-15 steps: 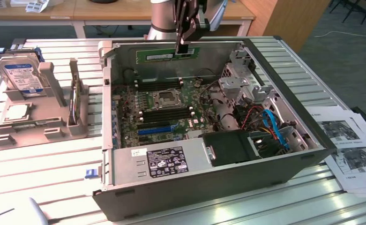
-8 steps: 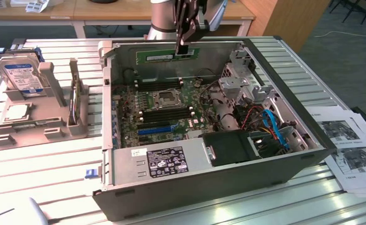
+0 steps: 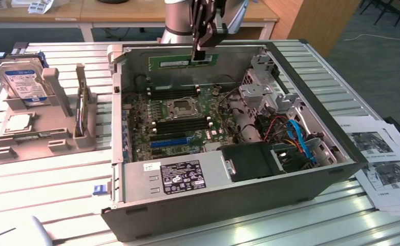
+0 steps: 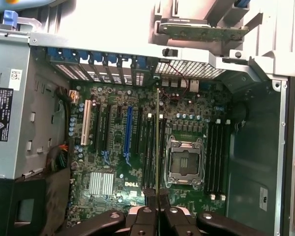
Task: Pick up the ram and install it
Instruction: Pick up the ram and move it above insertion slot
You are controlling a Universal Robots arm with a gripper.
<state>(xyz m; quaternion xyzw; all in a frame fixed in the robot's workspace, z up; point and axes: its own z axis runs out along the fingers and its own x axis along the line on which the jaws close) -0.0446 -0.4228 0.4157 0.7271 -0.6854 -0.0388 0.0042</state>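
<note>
Hanging over the open computer case [image 3: 254, 174], the gripper [image 3: 201, 55] pinches the ram [image 3: 175, 61] tightly between its two fingers [image 4: 148, 196]. The green stick reaches down from the fingers, in the air above the motherboard [image 4: 113, 147]. Its thin edge lines up with the black memory slots [image 4: 148, 147] beside the processor socket [image 4: 184, 162].

clear: between ram [image 3: 184, 61] and motherboard [image 3: 210, 134] | obstacles: drive cage [image 3: 265, 87], cables [image 3: 299, 136]
</note>
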